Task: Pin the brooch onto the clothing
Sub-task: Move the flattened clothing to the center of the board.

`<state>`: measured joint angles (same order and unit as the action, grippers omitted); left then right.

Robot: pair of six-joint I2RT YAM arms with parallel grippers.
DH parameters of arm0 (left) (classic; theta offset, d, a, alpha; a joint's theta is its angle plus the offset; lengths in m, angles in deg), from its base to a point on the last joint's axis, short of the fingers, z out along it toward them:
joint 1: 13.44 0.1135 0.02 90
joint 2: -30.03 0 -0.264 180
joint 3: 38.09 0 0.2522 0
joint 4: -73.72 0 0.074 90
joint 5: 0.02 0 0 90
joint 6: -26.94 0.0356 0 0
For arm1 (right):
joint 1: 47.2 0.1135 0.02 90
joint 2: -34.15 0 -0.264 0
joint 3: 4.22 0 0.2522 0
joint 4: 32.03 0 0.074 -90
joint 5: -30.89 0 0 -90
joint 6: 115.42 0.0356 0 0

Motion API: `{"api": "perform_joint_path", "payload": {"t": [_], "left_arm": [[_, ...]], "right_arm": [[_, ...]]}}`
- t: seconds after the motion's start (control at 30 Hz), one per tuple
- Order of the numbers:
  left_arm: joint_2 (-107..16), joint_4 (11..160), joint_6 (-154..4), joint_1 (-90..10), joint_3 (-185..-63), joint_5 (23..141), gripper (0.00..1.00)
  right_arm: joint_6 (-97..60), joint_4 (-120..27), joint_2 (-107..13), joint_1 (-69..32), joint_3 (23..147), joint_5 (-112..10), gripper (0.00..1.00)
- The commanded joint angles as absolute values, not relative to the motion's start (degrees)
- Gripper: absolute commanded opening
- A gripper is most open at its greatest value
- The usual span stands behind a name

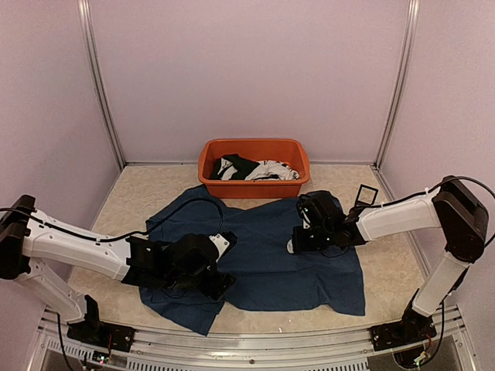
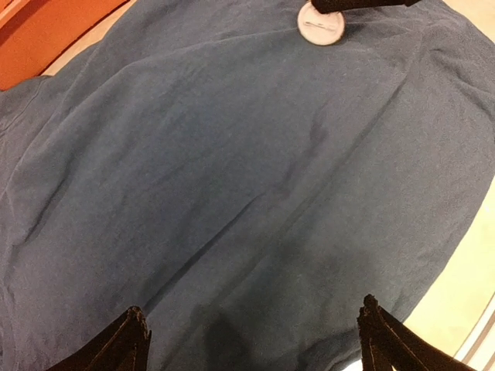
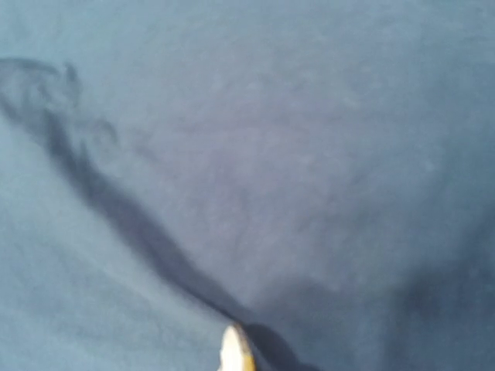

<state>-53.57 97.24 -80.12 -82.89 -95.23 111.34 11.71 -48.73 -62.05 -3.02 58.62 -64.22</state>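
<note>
simply counted: one navy clothing spread on the beige surface, one white round brooch lying on it, one orange tub behind. left pincer gapes apart; right pincer pressed together at the brooch. lilac walls around.

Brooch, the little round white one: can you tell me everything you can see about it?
The brooch is a small round white disc, like a button badge, with a thin line across its face, maybe the pin. It rests against the spread-out dark blue T-shirt. The right gripper is shut and seems to pinch its top edge. Nothing else touches it.
</note>
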Motion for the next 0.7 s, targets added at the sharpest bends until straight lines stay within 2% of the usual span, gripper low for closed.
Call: {"api": "perform_joint_path", "payload": {"t": [0.0, 0.3, 0.57, 0.67], "left_arm": [[-58.04, 95.79, -80.33, -84.17, -99.57, 109.87, 0.89], [-66.49, 90.15, -77.21, -84.20, -105.71, 105.59, 0.89], [-68.67, 84.70, -76.32, -82.61, -108.82, 103.96, 0.89], [-67.39, 86.97, -78.66, -81.49, -108.85, 105.33, 0.89]], "right_arm": [[12.68, -52.54, -62.13, -4.85, 56.11, -66.87, 0.00], [10.76, -56.95, -57.93, -8.03, 54.89, -68.71, 0.00], [8.99, -59.43, -55.06, -11.03, 53.45, -69.48, 0.00], [8.62, -61.05, -53.97, -11.05, 54.74, -69.72, 0.00]]}}
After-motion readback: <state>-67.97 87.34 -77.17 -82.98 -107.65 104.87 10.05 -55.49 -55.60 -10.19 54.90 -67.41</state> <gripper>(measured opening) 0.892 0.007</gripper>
